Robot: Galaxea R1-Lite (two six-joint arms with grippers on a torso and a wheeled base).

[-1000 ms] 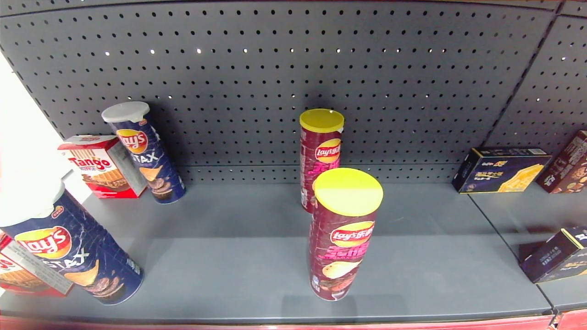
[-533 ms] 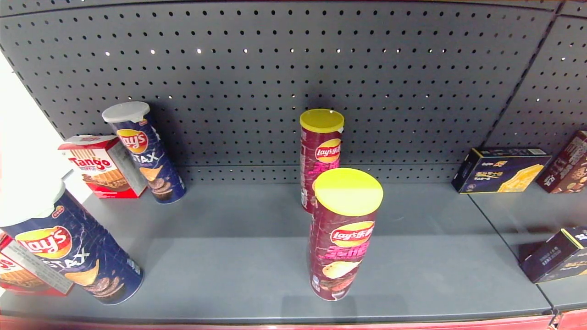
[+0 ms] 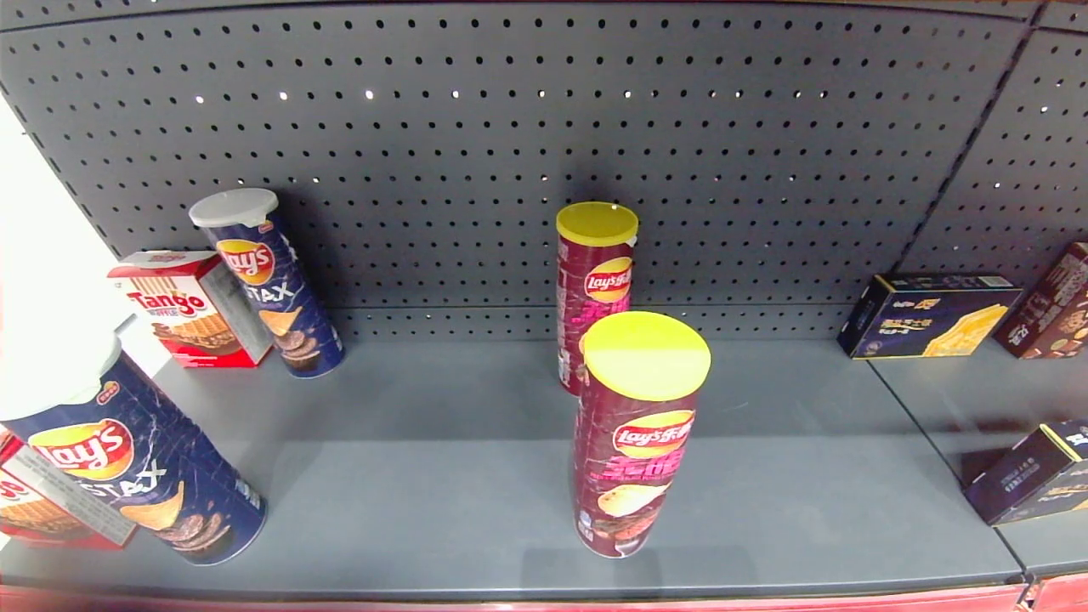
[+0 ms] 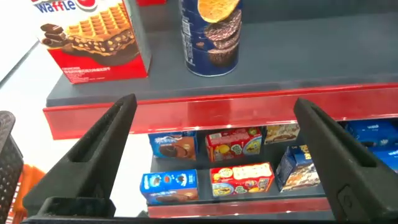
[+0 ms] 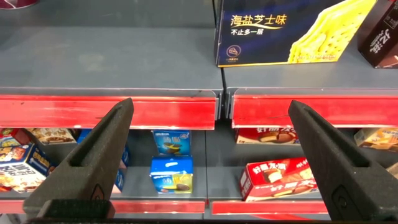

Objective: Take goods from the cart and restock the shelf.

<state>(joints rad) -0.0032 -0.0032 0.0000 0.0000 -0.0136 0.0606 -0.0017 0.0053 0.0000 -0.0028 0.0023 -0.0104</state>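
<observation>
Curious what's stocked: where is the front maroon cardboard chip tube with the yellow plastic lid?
In the head view, the front maroon tube stands upright on the grey shelf's middle front, just ahead of a second maroon tube by the pegboard.

My head view is evenly lit, blown white at far left; the can casts a soft shadow; edges seem bowed.

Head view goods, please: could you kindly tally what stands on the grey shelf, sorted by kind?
Maroon chip cans: 2
Dark blue chip cans: 2
Red wafer boxes: 2
Navy boxes: 2
Brown box: 1
Total: 9
</observation>
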